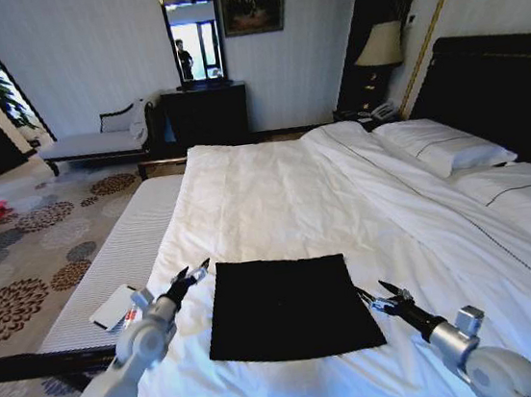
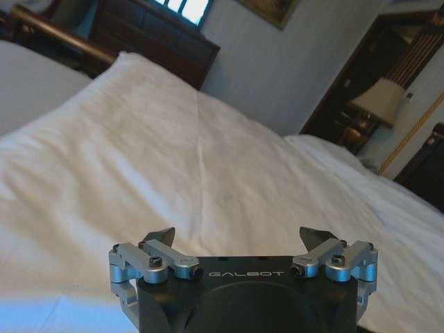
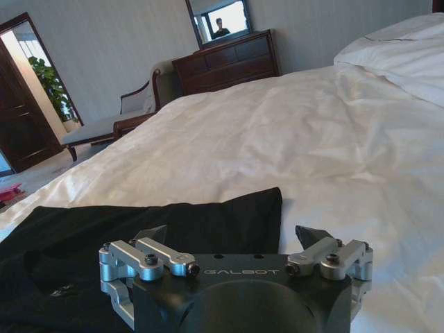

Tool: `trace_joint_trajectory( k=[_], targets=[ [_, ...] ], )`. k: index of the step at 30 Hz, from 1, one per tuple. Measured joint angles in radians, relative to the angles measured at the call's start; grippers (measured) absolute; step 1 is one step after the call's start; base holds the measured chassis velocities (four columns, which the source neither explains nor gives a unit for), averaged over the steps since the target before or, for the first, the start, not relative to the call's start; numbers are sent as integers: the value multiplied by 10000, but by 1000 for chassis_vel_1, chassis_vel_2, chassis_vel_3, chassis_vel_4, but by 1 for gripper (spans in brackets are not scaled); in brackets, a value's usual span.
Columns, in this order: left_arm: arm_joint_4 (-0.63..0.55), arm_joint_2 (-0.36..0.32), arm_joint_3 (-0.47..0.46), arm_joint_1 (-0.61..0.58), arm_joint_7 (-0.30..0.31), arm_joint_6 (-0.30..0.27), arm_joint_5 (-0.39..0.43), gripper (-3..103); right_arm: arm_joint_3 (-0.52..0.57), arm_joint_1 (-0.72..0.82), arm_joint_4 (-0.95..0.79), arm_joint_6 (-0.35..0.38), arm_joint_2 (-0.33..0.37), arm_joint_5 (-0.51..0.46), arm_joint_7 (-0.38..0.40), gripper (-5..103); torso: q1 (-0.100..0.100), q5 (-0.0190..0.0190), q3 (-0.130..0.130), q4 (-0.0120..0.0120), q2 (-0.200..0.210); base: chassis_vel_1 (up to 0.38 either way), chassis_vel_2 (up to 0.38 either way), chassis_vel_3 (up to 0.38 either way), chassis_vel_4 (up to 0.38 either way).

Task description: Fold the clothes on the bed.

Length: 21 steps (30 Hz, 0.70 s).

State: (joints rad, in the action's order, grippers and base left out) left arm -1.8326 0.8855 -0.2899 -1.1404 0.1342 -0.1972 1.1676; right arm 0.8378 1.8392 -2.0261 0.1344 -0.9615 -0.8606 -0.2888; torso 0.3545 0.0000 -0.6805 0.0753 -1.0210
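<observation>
Already folded into a neat rectangle, the black soft-fabric T-shirt [image 1: 291, 306] lies flat on the white-duveted bed [image 1: 275, 197]; left gripper [image 1: 191, 275] and right gripper [image 1: 382, 295] flank it, fingers spread, grasping nothing.

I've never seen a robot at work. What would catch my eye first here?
A black T-shirt folded into a neat rectangle lies on the white bed, dark against the duvet. On either side hangs a metal pincer with open jaws, the left pincer by its far left corner, the right pincer at its right edge, neither holding anything.
</observation>
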Motion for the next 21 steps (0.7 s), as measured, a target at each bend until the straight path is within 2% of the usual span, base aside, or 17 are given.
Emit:
trace_joint_trajectory(
  k=[3, 9, 19, 21],
  targets=[
    [964, 162, 510, 701, -207, -145, 203, 100, 41, 31, -48, 47, -21, 8, 64, 100, 0, -2, 0, 2, 0, 0, 0, 0, 0],
    [1784, 337, 1436, 1412, -333, -211, 334, 100, 73, 14, -110, 144, -14, -21, 197, 100, 0, 2, 0, 1, 0, 0, 0, 0, 0],
    [2589, 754, 1968, 1945, -428, -296, 479, 101, 56, 0, -140, 205, -25, -66, 294, 100, -1, 1, 1, 1, -1, 0, 0, 0, 0],
    [2625, 835, 2047, 1986, -478, -291, 394, 96, 61, -5, -140, 222, -7, -113, 324, 100, -1, 1, 2, 2, 0, 0, 0, 0, 0]
  ],
)
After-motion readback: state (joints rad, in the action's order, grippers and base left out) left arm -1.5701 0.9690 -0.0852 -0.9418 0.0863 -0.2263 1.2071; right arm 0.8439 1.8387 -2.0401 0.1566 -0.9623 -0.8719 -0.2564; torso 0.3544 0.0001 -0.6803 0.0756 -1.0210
